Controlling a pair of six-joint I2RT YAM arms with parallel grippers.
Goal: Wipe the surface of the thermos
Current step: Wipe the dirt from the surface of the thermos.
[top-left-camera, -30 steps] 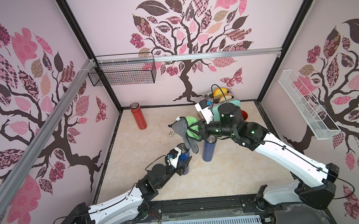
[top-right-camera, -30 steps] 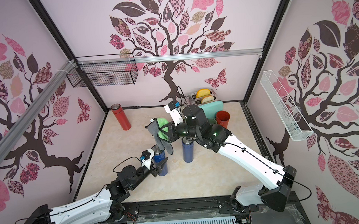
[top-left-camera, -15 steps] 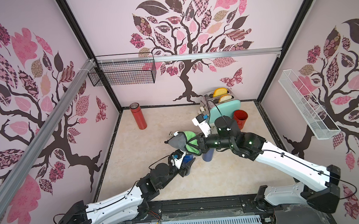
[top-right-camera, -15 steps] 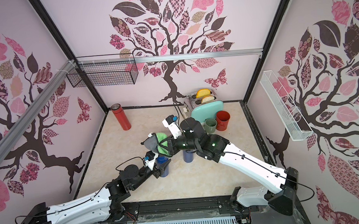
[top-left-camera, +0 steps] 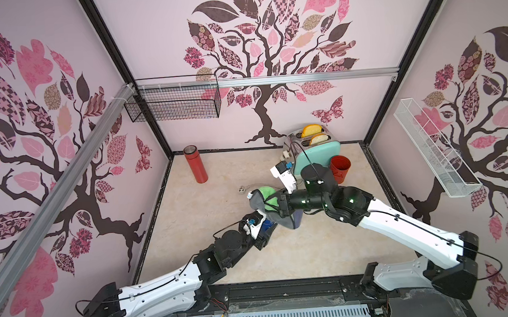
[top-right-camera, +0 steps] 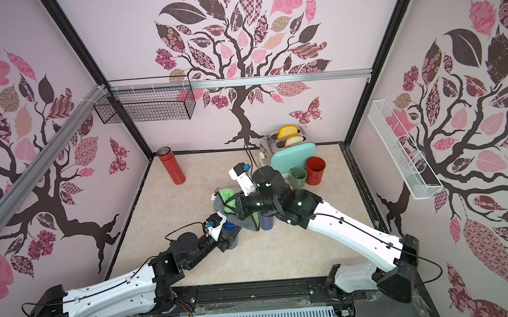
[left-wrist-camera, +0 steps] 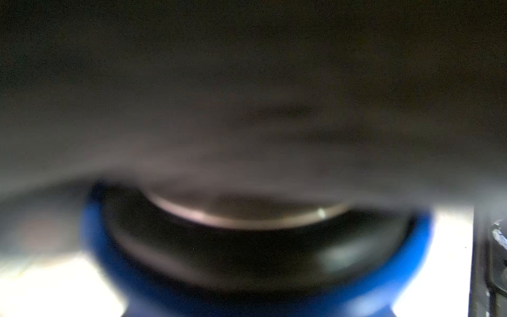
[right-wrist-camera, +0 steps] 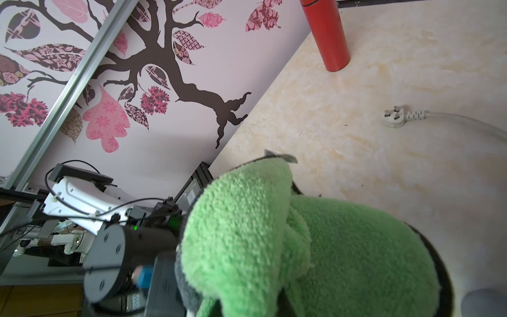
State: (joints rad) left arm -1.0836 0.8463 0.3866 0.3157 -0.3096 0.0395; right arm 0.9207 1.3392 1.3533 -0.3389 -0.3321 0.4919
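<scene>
The blue thermos [top-left-camera: 267, 226] [top-right-camera: 231, 235] is held up above the middle of the floor, and my left gripper [top-left-camera: 263, 234] [top-right-camera: 228, 240] is shut on its side. A green and grey cloth [top-left-camera: 265, 199] [top-right-camera: 228, 198] is bunched in my right gripper [top-left-camera: 274, 205] [top-right-camera: 235, 207], which is shut on it. The cloth's grey flap hangs over the thermos top. The blurred left wrist view shows the thermos [left-wrist-camera: 258, 291] with its dark lid, and the grey cloth [left-wrist-camera: 247, 96] fills the space above it. In the right wrist view the cloth [right-wrist-camera: 274, 233] hides the fingers.
A second dark blue thermos [top-right-camera: 266, 221] stands just right of the held one, under the right arm. A red thermos [top-left-camera: 195, 168] is at the back left. A toaster [top-left-camera: 316, 153], red cup [top-left-camera: 340, 168] and green mug [top-right-camera: 298, 176] are at the back right. A white plug [top-left-camera: 242, 190] lies mid-floor.
My right arm has come down and forward, so the cloth has gone from hanging above the thermos to lying over its top. The left gripper has kept its hold on the thermos.
</scene>
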